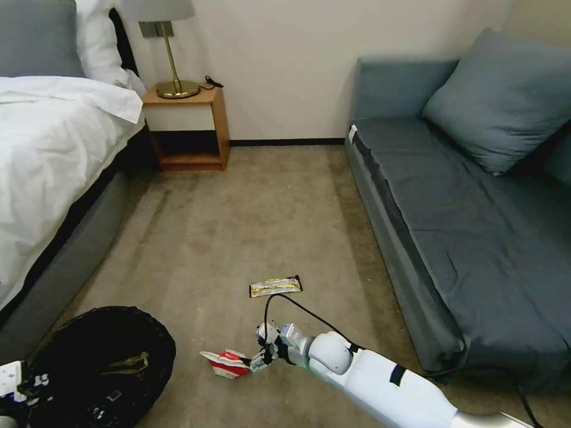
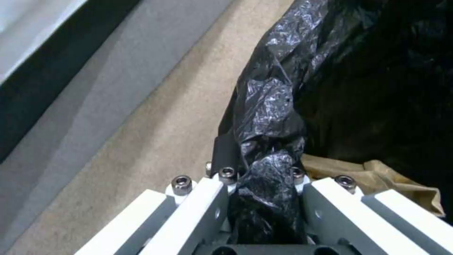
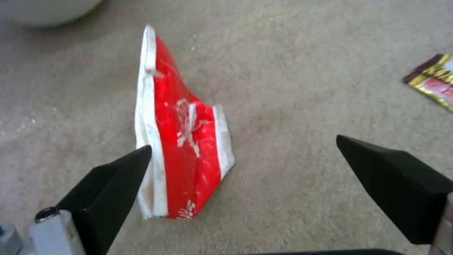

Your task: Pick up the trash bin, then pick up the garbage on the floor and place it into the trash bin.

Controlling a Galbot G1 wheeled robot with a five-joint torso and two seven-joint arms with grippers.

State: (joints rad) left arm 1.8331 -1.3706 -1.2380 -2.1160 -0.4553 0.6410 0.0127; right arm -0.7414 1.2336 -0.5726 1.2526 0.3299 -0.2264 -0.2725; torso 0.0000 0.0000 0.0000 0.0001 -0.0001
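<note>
- Low on the carpet (image 1: 238, 226), the right gripper (image 1: 259, 359) reaches a flattened red-white carton (image 1: 229, 363), its jaws spread wide with one fingertip (image 3: 127, 166) beside the carton's edge.
- Just beyond lies a gold-black snack wrapper (image 1: 275, 286).
- At the robot's left, the left gripper (image 2: 262, 184) is clamped on the trash bin's (image 1: 101, 362) black bag rim; a brown paper bag (image 2: 377, 180) sits inside.
</note>
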